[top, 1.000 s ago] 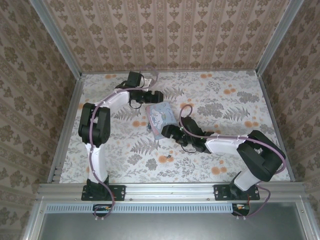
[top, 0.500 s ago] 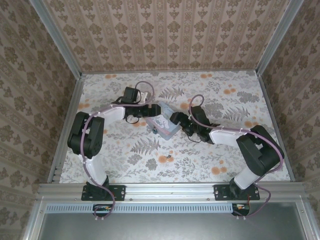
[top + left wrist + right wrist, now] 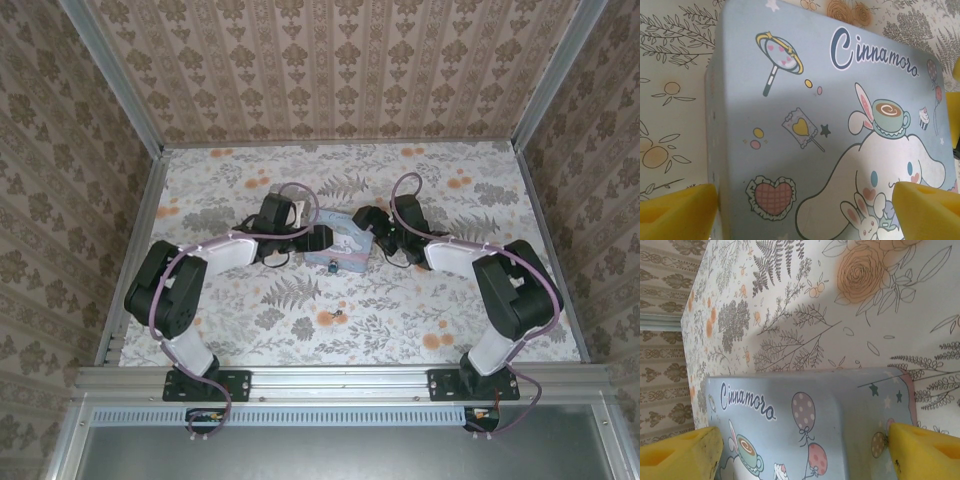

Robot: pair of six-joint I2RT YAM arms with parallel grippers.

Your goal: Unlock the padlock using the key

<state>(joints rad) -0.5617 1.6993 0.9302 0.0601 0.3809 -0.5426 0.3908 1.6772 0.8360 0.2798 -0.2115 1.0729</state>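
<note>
from overhead, key (image 3: 337, 314), up close, tin (image 3: 740, 90) lettering

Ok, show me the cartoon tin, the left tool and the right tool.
tin (image 3: 344, 246): top view, on its pale-blue lid.
left tool (image 3: 802, 212): left wrist view, midway between its yellow tips.
right tool (image 3: 802, 452): right wrist view, midway between its yellow tips.

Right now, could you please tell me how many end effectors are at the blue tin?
2. The left end effector is at the tin's left edge and the right end effector at its upper right corner; each has its fingers spread open over it.
</note>
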